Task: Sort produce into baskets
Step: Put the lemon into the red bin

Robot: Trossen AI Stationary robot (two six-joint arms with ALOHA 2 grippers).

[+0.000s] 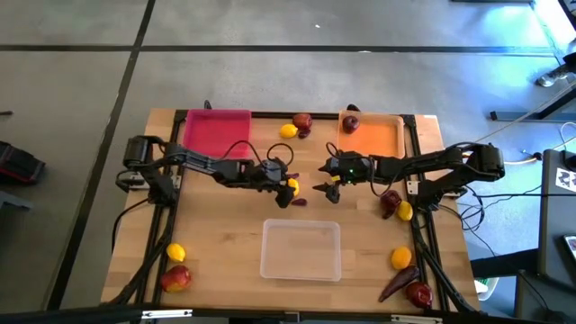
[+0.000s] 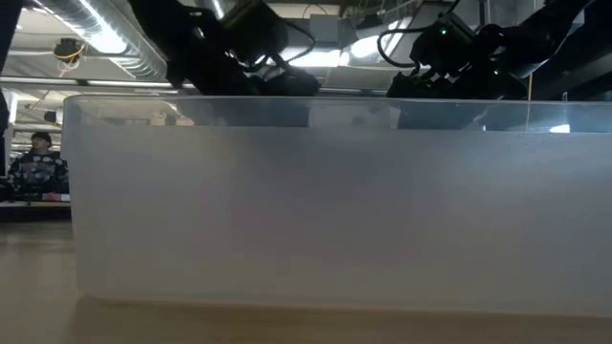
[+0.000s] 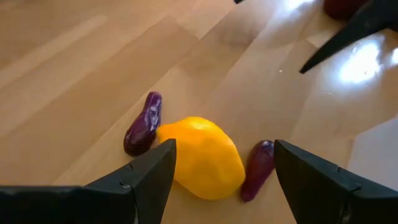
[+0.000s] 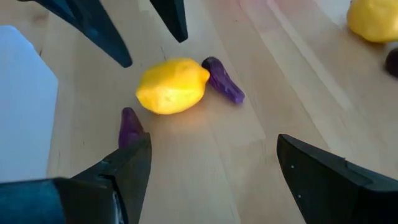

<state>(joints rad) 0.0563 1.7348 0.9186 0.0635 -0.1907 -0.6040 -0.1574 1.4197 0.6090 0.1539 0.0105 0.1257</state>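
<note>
A yellow lemon (image 3: pixel 202 155) lies on the table's middle, with one small purple pod (image 3: pixel 144 123) on one side and another pod (image 3: pixel 258 168) on the other. My left gripper (image 3: pixel 225 149) is open just above the lemon, one finger on each side, and touches nothing that shows; in the high view it (image 1: pixel 288 191) is beside the lemon (image 1: pixel 293 186). My right gripper (image 4: pixel 214 142) is open and empty a little to the right (image 1: pixel 326 189), facing the same lemon (image 4: pixel 171 86). The pink tray (image 1: pixel 217 133), orange tray (image 1: pixel 371 137) and clear tray (image 1: pixel 301 249) stand on the table.
A lemon (image 1: pixel 288 130) and a red fruit (image 1: pixel 302 121) lie between the far trays, and a red fruit (image 1: pixel 350 123) lies in the orange tray. More produce lies at the right edge (image 1: pixel 400 258) and the near left corner (image 1: pixel 176 278). The clear tray (image 2: pixel 325 210) fills the low view.
</note>
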